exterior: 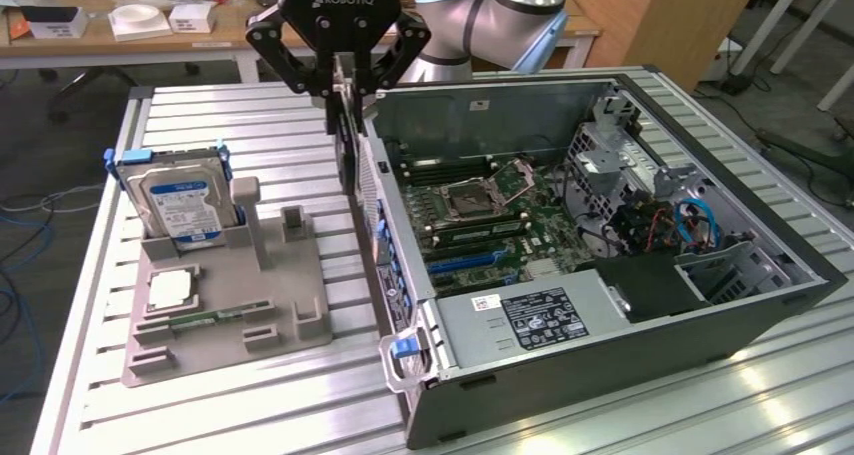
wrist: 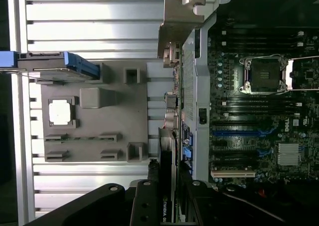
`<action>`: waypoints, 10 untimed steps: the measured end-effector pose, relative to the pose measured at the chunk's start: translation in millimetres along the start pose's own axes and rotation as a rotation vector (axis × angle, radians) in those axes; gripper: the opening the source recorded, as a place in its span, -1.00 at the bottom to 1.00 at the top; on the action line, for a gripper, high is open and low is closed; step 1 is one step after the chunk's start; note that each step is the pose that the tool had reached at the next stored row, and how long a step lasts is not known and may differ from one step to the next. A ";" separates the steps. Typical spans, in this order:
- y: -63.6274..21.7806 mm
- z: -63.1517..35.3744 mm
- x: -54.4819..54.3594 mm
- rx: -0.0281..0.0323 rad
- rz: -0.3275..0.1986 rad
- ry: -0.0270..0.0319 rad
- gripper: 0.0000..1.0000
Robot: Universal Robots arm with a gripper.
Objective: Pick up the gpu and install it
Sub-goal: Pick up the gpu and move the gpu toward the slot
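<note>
The exterior camera sits high, seemingly opposite my arm, looking down across the bench (exterior: 267, 400) at middle range. My wrist camera looks straight down past my end effector (wrist: 168, 178), close in. Both take in the grey parts tray (wrist: 94, 131) and the motherboard (exterior: 487, 225) in the open computer case (exterior: 601, 375).

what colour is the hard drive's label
Blue with white, on the hard drive; clearest in the exterior view.

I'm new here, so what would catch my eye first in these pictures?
The open black computer case, motherboard exposed, lies at the exterior view's right. At its edge, the black pincer grips a thin dark graphics card edge-on. A silver blue-labelled hard drive stands on the grey tray at that view's left.
</note>
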State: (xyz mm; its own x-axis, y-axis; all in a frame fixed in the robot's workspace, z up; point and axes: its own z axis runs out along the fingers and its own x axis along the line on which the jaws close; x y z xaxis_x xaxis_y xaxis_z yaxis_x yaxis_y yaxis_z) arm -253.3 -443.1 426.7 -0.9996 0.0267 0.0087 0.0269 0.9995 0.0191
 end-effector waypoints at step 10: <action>0.2 -0.1 -7.8 0.0040 0.000 -0.0001 -0.47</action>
State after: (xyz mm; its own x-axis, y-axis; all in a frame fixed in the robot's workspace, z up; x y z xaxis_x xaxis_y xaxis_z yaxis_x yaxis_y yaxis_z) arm -245.6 -443.1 426.7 -0.9996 0.0267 0.0086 0.0268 0.9995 0.0151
